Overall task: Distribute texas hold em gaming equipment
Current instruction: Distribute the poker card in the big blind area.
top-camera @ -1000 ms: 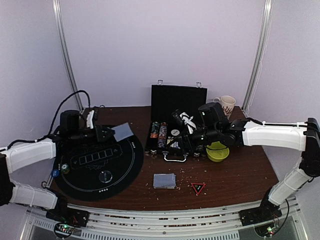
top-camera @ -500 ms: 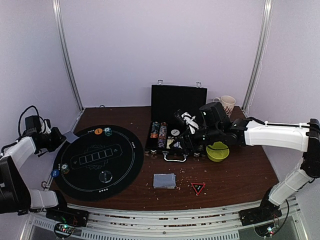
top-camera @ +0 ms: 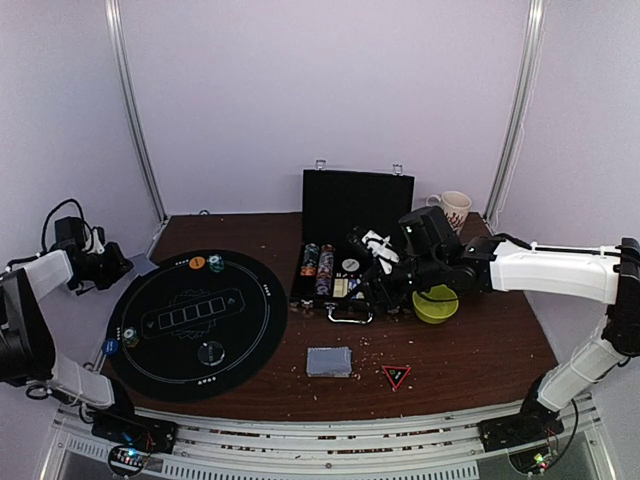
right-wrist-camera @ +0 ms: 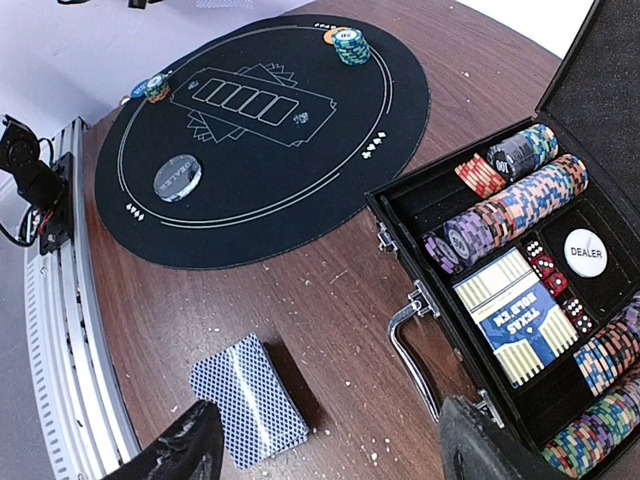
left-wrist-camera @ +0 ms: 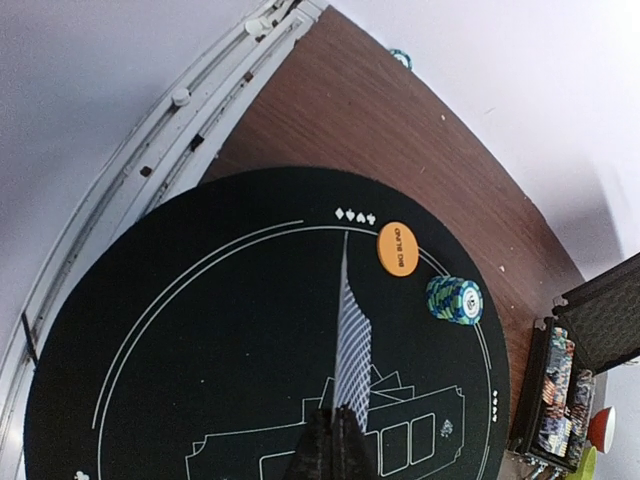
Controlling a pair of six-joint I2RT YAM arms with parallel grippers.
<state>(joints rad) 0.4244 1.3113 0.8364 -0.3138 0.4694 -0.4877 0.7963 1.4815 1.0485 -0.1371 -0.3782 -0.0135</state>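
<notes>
**Kid:** Why is the left tool (left-wrist-camera: 335, 440) pinching that playing card (left-wrist-camera: 349, 330)?

**Friend:** To deal it, I think. It holds it left of the round mat (top-camera: 245, 345), thin edge toward the camera, so its face is hidden.

**Kid:** And the right tool (right-wrist-camera: 330, 440)?

**Friend:** Spread wide, empty, right of the mat, near the card deck (right-wrist-camera: 248, 402) and chip case (right-wrist-camera: 600, 90).

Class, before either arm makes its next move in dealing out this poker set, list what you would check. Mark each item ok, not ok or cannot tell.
1. Left pincer shut on a playing card: ok.
2. Only one card held: cannot tell, as it is seen edge-on.
3. Right pincer open and empty: ok.
4. Chip case open, chips exposed: ok.
5. Card deck uncovered, lying off the mat: ok.
</notes>
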